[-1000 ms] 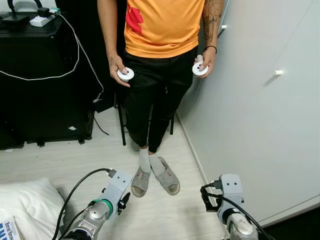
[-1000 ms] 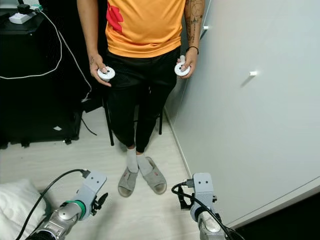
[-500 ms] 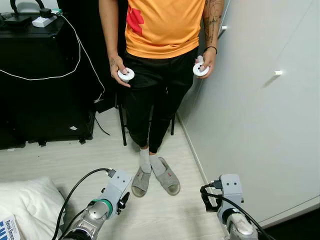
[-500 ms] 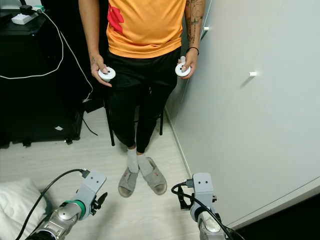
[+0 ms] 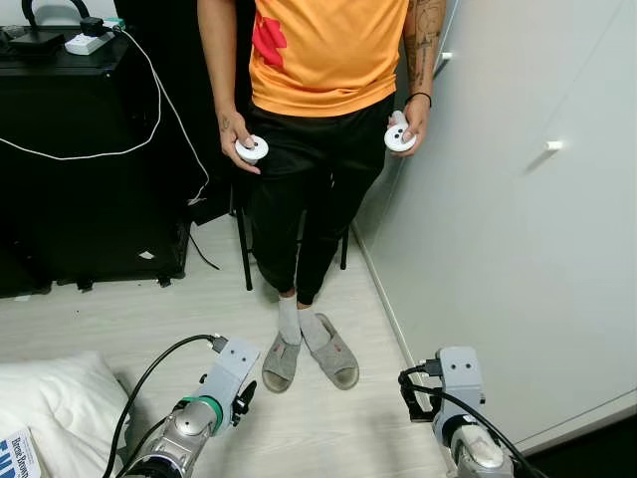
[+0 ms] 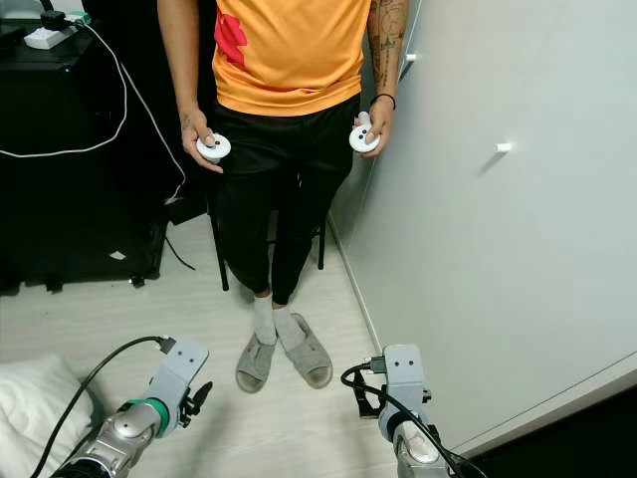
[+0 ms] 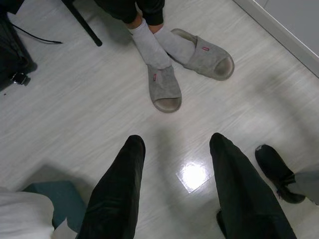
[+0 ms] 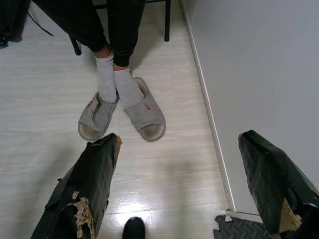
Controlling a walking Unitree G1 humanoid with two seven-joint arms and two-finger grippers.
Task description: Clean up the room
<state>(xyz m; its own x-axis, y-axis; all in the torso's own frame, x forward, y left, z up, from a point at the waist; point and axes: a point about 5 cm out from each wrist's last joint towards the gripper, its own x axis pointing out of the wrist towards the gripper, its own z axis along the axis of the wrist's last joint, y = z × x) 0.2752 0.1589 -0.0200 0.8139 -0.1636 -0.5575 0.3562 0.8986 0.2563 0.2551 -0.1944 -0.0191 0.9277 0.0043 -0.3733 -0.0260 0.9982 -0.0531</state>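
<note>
Both arms hang low over pale wood flooring point(image 5: 149, 319). My left gripper point(image 7: 177, 142) is open with nothing between its black fingers point(image 7: 122, 189). My right gripper point(image 8: 180, 138) is open too, its worn fingers point(image 8: 92, 179) empty. A white pillow point(image 5: 55, 408) lies at the lower left beside my left arm point(image 5: 214, 398), with a printed paper point(image 5: 15, 453) at its edge. A person point(image 5: 323, 60) in an orange shirt and grey slippers point(image 5: 333, 354) stands straight ahead, holding a white controller point(image 5: 252, 149) in each hand.
A black cabinet point(image 5: 80, 169) with white cables stands at the back left. White wardrobe doors point(image 5: 518, 219) run along the right, close to my right arm point(image 5: 453, 398). Dark chair legs point(image 5: 242, 244) show behind the person. A black foam piece point(image 8: 234, 226) lies by the baseboard.
</note>
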